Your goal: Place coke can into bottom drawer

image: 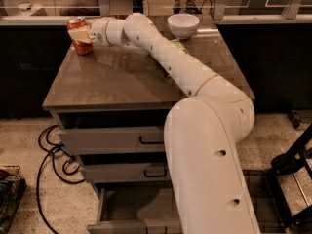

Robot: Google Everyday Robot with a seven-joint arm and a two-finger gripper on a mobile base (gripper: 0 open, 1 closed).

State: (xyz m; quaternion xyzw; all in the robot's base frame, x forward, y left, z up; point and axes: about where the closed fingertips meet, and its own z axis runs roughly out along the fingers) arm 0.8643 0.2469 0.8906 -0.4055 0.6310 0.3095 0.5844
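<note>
The coke can, red with a silver top, stands upright at the far left corner of the cabinet top. My gripper is at the can, its pale fingers closed around the can's upper half. The arm reaches across the top from the lower right. The bottom drawer is pulled open below the two upper drawers, showing a grey interior; the arm hides its right part.
A white bowl stands at the far right of the cabinet top, with a green item beside the arm. Black cables lie on the floor at the left. A black frame stands at the right.
</note>
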